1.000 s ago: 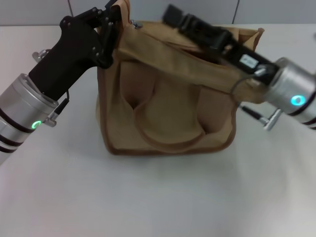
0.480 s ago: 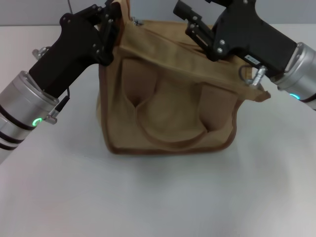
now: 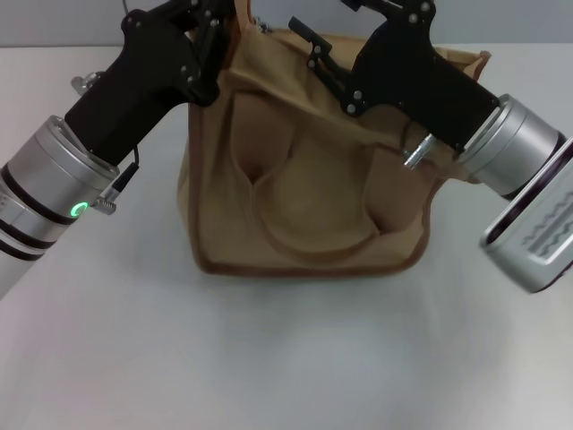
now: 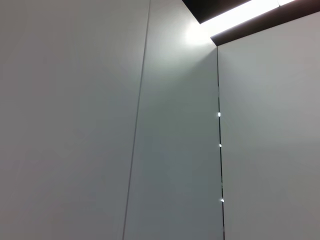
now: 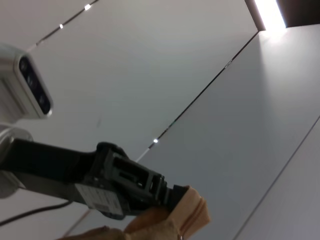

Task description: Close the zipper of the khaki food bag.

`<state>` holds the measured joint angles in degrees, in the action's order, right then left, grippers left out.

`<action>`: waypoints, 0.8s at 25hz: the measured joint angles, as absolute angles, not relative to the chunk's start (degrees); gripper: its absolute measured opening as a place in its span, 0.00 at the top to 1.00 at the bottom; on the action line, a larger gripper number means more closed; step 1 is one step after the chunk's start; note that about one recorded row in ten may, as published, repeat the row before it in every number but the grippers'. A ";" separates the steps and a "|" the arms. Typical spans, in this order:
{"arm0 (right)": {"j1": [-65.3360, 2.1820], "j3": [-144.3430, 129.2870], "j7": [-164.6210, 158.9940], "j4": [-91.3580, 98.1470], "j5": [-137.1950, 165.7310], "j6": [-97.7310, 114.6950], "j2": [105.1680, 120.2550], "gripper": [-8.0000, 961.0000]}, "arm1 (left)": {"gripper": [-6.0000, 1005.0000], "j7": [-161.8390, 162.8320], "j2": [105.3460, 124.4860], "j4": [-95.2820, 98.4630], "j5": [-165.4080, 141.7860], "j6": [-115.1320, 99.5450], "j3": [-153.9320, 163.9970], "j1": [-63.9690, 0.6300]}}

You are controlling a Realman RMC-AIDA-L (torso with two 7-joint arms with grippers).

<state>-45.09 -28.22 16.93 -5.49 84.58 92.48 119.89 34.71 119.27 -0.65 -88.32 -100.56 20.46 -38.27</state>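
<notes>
We see the khaki food bag (image 3: 304,179) standing upright on a white table (image 3: 269,358), its broad side facing us with a looped handle (image 3: 313,228) hanging flat against that side. Darker brown trim runs along the base and corner edges.

The left gripper (image 3: 219,22) is at the bag's top left corner. In the right wrist view the left gripper (image 5: 172,195) has its fingers closed on a fold of tan fabric at that corner, so we record it as clamped on the bag edge. The left arm runs from that corner down toward the table's left side.

The right gripper (image 3: 309,45) reaches in from the right across the bag's top panel, its black body lying over the upper right part of the bag. Its fingertips point toward the top rim, near the left gripper. They are partly apart; we cannot tell whether they hold anything.

The zipper (image 3: 269,30) shows only as a small metallic glint at the top rim between the two grippers; its line along the top panel is hidden by the right arm.

Behind the table stands a pale panelled wall (image 4: 150,125) with thin vertical seams. The wrist views show a bright ceiling light strip (image 5: 270,12)
</notes>
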 joint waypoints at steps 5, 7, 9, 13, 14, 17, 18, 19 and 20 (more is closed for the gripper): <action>-44.92 -26.44 20.57 -7.28 84.74 91.55 119.88 0.60 | 0.99 34.71 119.27 -0.81 -88.32 -100.56 19.88 -38.32; -45.25 -26.38 20.72 -7.83 84.86 89.48 119.88 0.60 | 0.99 34.71 119.26 -1.21 -88.32 -100.55 19.87 -38.36; -45.40 -26.37 20.74 -8.03 84.87 89.12 119.88 0.60 | 0.99 34.71 119.27 -1.34 -88.32 -100.55 19.87 -38.40; -45.85 -26.75 20.82 -8.55 84.91 88.69 119.88 0.60 | 0.99 34.71 119.27 -1.41 -88.36 -100.55 19.86 -38.74; -45.92 -26.86 20.86 -8.68 85.13 88.59 119.88 0.60 | 0.99 34.71 119.26 -1.43 -88.38 -100.55 19.86 -38.79; -45.97 -26.90 20.90 -8.78 85.65 88.49 119.88 0.60 | 0.99 34.71 119.26 -1.57 -88.42 -100.55 19.86 -38.87; -45.97 -26.90 20.90 -8.78 85.65 88.49 119.88 0.60 | 0.99 34.71 119.26 -1.57 -88.42 -100.55 19.86 -38.87; -46.01 -26.90 20.91 -8.80 85.74 88.47 119.88 0.60 | 0.99 34.71 119.27 -1.62 -88.44 -100.55 19.86 -38.88; -46.09 -26.90 20.92 -8.83 85.75 88.45 119.88 0.60 | 0.99 34.71 119.26 -1.76 -88.47 -100.55 19.86 -38.94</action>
